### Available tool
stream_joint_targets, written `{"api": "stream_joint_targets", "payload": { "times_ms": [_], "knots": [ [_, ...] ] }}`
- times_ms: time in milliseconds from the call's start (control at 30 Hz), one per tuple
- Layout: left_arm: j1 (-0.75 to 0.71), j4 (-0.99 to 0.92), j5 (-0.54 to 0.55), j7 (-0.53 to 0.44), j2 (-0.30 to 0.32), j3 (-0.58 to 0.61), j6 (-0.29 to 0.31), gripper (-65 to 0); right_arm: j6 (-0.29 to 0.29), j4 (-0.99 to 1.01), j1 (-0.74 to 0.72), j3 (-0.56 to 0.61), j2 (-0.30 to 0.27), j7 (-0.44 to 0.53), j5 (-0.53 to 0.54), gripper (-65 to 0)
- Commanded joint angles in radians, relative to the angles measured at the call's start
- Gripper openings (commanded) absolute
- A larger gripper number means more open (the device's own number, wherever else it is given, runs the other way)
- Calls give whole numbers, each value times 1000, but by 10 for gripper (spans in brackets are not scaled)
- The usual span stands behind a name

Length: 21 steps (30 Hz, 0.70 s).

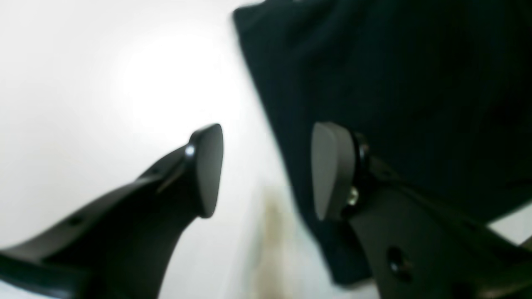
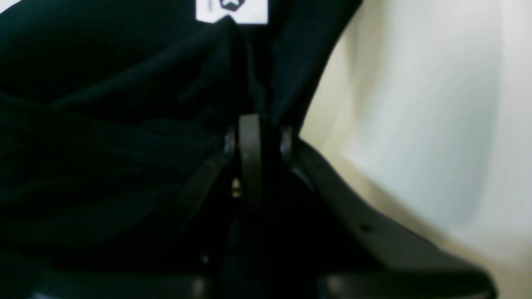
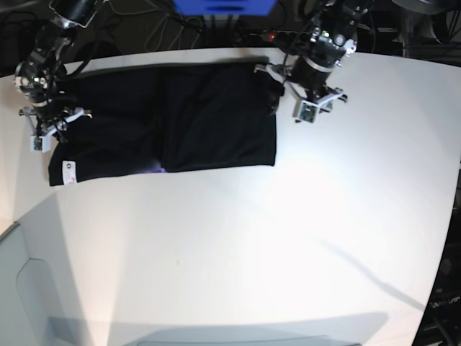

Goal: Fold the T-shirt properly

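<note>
T-shirt (image 3: 180, 119) edge beside parted left gripper (image 1: 266, 170); right gripper (image 2: 253, 166) pinches cloth

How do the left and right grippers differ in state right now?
The left gripper is open, with white table showing between its pads; the right gripper is shut on the T-shirt. The left sits at the cloth's edge, one pad over bare table; the right is surrounded by bunched black fabric near the white tag. Both are at opposite ends of the shirt.
</note>
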<state>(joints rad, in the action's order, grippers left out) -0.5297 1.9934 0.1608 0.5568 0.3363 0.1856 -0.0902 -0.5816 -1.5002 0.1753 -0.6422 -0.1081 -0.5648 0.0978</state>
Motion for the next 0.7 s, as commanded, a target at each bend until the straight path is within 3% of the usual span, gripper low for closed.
{"api": "stream_joint_targets", "payload": {
  "times_ms": [0,100,467,567,667],
  "knots": [
    [4,20,-4,-25,-10,-24,0,-320,-25,-17,8,-3,-11,-57,-46,-650],
    [-10,11,-4,-17,-49,-102,0,-320,-117,-83,10,-11,-5,-59,-48,-650],
    [-10,-38,-4,-16,-138,-220,4,-331,-117,-333,45,-5,92,-59,-46,-650],
    [-7,-62,-4,-16,-144,-220,4,-428,-117,-385,46,-5,109,-59,-46,-650],
    [-5,-88,-4,-16,-154,-222,2,-606,-117,-429,63,14,117,-60,-46,-650]
  ]
}}
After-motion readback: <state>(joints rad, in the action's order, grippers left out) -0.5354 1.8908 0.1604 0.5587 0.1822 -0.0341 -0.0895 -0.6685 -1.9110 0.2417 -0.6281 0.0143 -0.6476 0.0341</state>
